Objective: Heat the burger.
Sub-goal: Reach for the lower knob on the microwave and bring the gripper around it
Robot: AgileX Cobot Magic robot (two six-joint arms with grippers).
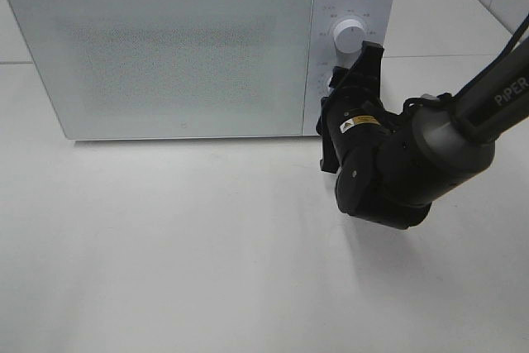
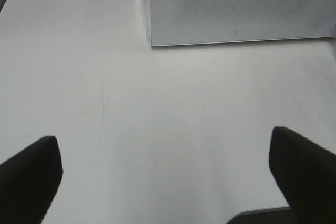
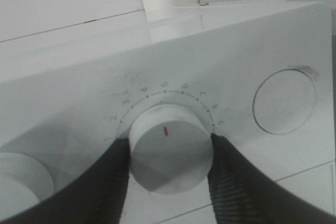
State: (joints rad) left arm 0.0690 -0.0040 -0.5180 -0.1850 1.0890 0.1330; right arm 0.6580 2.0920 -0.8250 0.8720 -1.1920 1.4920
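Black ribbed fingers [image 3: 236, 182] of the right gripper [image 1: 352, 70] loom closest, pressed against both sides of a white round plastic dial [image 3: 168, 156]. Its jaws are clamped on it, with no gap showing on either flank. That dial's short red index line sits roughly under the 5 on its printed number ring. In the overhead frame this happens right of centre, on the control strip of the white box-shaped microwave [image 1: 165, 55], whose speckled frosted door is shut flat. A second white knob [image 1: 349, 35] stands free just above the grip. And the burger? Nowhere to be seen in any view. My read is that it sits inside behind that closed door, though the frosted panel gives nothing away. Over on the other side, the left gripper [image 2: 163, 137] hangs above the white tabletop [image 2: 157, 103], jaws spread wide and holding nothing. So loading and closing look done, and setting the dial is the step in hand. What appears left is finishing the setting, letting go, and letting the heating run.
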